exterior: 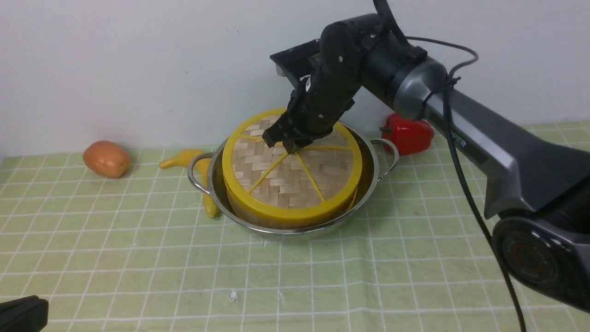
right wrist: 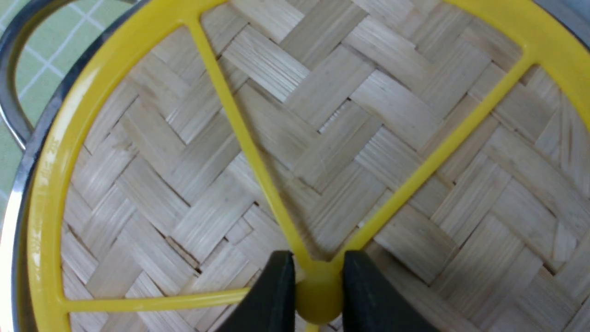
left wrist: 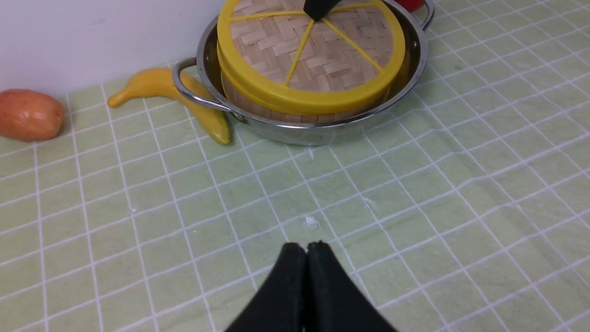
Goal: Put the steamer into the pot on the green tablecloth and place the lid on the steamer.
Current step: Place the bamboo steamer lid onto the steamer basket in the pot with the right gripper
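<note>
The shiny steel pot (exterior: 374, 159) stands on the green tablecloth (exterior: 138, 258) near the back wall. Inside it sits the steamer (exterior: 276, 223); only a strip of its bamboo wall shows below the lid. The woven lid (exterior: 295, 182), with its yellow rim and spokes, lies on top of the steamer. My right gripper (exterior: 290, 146) reaches down from the right and is shut on the lid's centre knob (right wrist: 318, 295), one finger on each side. My left gripper (left wrist: 306, 246) is shut and holds nothing, high over the cloth in front of the pot (left wrist: 318, 131).
A yellow banana (exterior: 203, 177) lies against the pot's left handle. An orange-brown potato-like thing (exterior: 107, 159) sits at the far left and a red pepper (exterior: 410, 133) behind the pot's right handle. The white wall runs close behind. A dark part of the left arm (exterior: 23, 313) shows at the bottom-left corner.
</note>
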`<state>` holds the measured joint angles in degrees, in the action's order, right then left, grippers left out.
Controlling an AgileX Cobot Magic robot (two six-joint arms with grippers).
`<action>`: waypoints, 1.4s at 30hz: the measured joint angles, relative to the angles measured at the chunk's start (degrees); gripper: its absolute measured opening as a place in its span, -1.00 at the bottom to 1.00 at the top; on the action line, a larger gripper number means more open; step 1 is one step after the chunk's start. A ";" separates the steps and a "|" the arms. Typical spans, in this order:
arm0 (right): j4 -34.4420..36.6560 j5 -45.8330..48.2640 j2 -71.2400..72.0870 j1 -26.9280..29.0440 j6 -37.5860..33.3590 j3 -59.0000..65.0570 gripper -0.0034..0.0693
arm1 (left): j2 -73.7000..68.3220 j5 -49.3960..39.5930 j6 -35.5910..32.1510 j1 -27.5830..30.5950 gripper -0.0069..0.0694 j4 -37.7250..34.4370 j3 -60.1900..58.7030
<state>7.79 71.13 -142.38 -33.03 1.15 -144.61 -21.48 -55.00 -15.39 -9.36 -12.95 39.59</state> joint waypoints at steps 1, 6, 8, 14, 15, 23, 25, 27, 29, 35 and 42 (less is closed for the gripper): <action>0.00 0.00 0.00 0.00 0.00 0.00 -0.51 | 0.00 0.00 0.00 0.00 -0.88 0.00 0.00; -0.24 0.11 0.00 0.00 0.05 -2.11 -0.51 | 0.00 0.00 0.00 0.00 -0.88 0.06 0.00; -0.32 -0.17 0.00 0.00 0.13 -2.64 -0.51 | 0.00 0.00 0.00 0.00 -0.88 0.06 0.00; 0.02 -0.57 0.00 0.00 0.25 -2.87 -0.51 | 0.00 0.00 0.00 0.00 -0.88 0.12 0.00; 0.02 -0.57 -0.05 0.00 0.25 -2.87 -0.51 | 0.00 0.00 0.00 0.00 -0.88 0.12 0.00; 0.20 -1.72 -1.28 0.00 0.92 -3.16 -0.51 | 0.00 0.00 0.00 0.00 -0.88 0.12 0.00; 0.20 -1.66 -1.28 0.00 0.97 -3.23 -0.51 | 0.00 0.00 0.00 0.00 -0.88 0.12 0.00; 0.07 -1.61 -1.28 0.00 1.33 -3.28 -0.51 | 0.00 0.00 0.00 0.00 -0.88 0.12 0.00; 0.02 -1.56 -1.33 0.00 1.42 -3.34 -0.51 | 0.00 0.00 0.00 0.00 -0.88 0.12 0.00; 0.02 -1.61 -1.37 0.00 1.49 -3.34 -0.51 | 0.00 -0.05 0.00 0.00 -0.88 0.12 0.00; -0.65 -0.30 0.44 0.05 2.04 -3.08 -0.51 | 0.00 -0.05 0.00 0.00 -0.88 0.12 0.00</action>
<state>7.14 70.84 -141.94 -32.97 3.19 -147.69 -21.48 -55.05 -15.39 -9.36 -12.83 39.59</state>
